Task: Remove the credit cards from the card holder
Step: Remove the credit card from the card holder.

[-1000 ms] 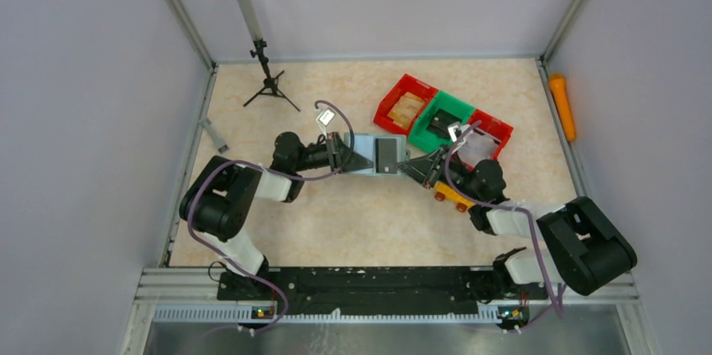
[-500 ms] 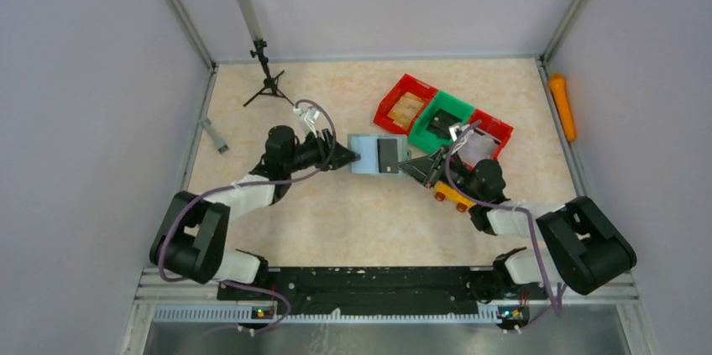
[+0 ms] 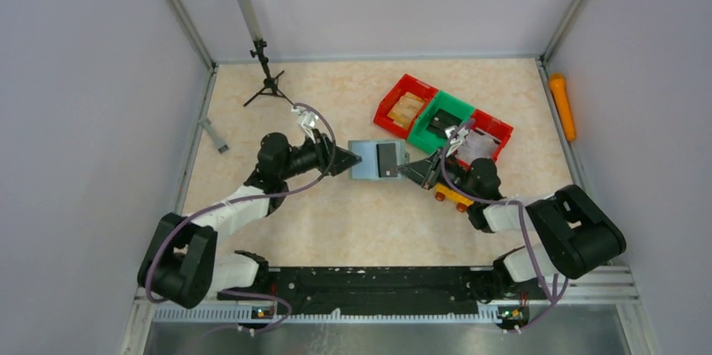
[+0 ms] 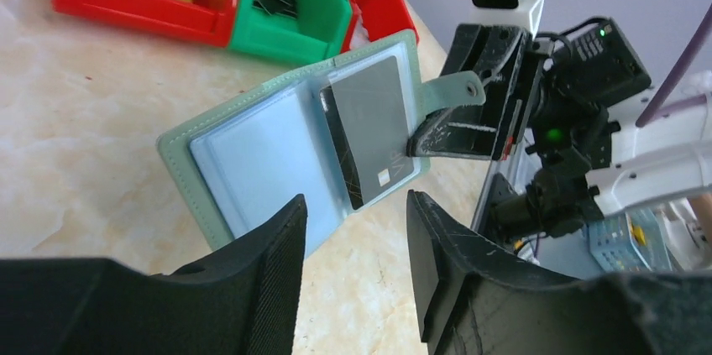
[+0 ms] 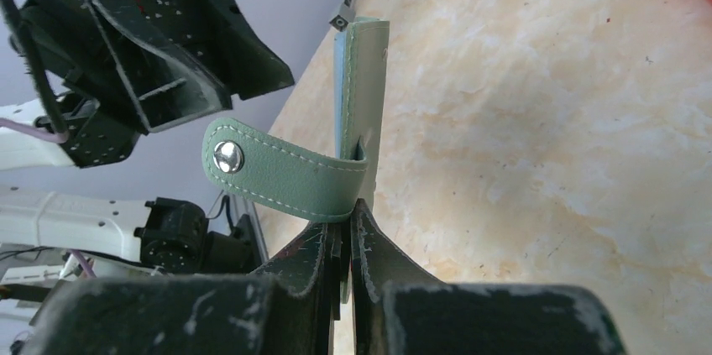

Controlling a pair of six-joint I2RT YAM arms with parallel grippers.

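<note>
The grey-green card holder (image 3: 366, 162) is held open above the middle of the table, its pale inside (image 4: 252, 154) facing up. A dark grey credit card (image 4: 374, 120) sticks out of its right pocket and also shows from above (image 3: 387, 158). My right gripper (image 5: 348, 225) is shut on the holder's right edge (image 5: 363, 78), just below the snap tab (image 5: 277, 170). My left gripper (image 4: 357, 229) is open just left of the holder, with nothing between its fingers. From above, the left gripper (image 3: 344, 159) and right gripper (image 3: 414, 172) flank the holder.
Red (image 3: 405, 103), green (image 3: 441, 120) and red (image 3: 489, 131) bins stand in a row behind the holder. A yellow toy car (image 3: 452, 196) sits under the right arm. A small tripod (image 3: 267, 78) stands at the back left, and an orange object (image 3: 561, 106) lies by the right wall.
My left gripper has opened and drawn back left off the holder, its arm swinging out to the left. The right gripper still pinches the holder's right edge.
</note>
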